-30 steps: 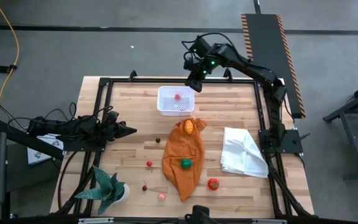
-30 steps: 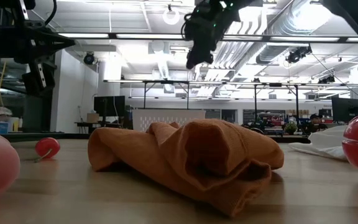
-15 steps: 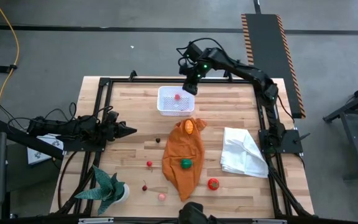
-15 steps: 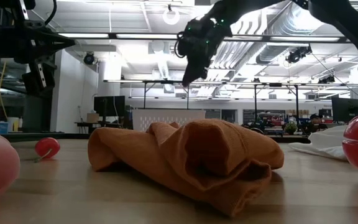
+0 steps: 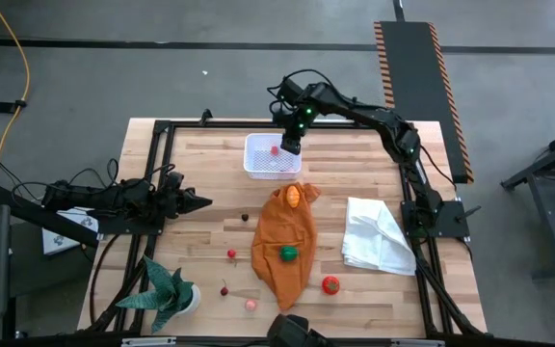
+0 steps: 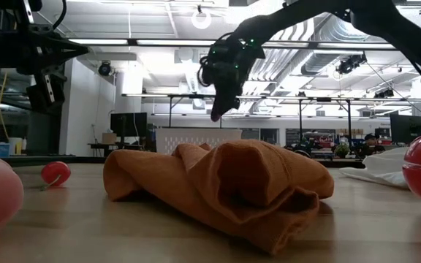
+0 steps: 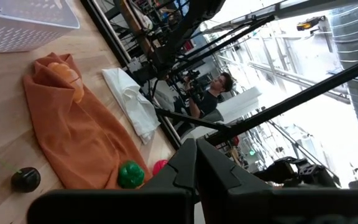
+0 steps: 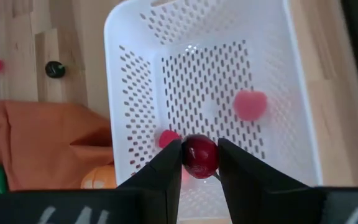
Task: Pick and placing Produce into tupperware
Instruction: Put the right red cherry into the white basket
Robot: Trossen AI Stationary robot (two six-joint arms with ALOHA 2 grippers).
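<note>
My right gripper (image 5: 292,146) hangs above the far right part of the white perforated tub (image 5: 270,157) and is shut on a dark red cherry-like piece (image 8: 201,155). Two red pieces (image 8: 249,104) lie inside the tub. An orange fruit (image 5: 295,195) and a green one (image 5: 287,253) rest on the orange cloth (image 5: 285,236). A red tomato-like piece (image 5: 330,284) and small pieces (image 5: 231,254) lie on the wood. My left gripper (image 5: 207,202) waits shut at the table's left side. My right gripper pinches the dark red cherry-like piece (image 8: 201,167) between its two fingertips (image 8: 166,163), one on each side. The fingers come from above, pointing down. The piece is lifted clear, over the tub's inside.
A crumpled white cloth (image 5: 379,236) lies at the right side. A green spiky potted plant (image 5: 167,289) stands at the near left corner. A dark piece (image 5: 245,218), a cherry (image 5: 224,289) and a pink piece (image 5: 251,305) sit left of the orange cloth. A person shows beyond the table.
My right gripper has moved down and a little toward the table's left, from beyond the tub's far right corner to over the tub, still shut on the dark red piece.
</note>
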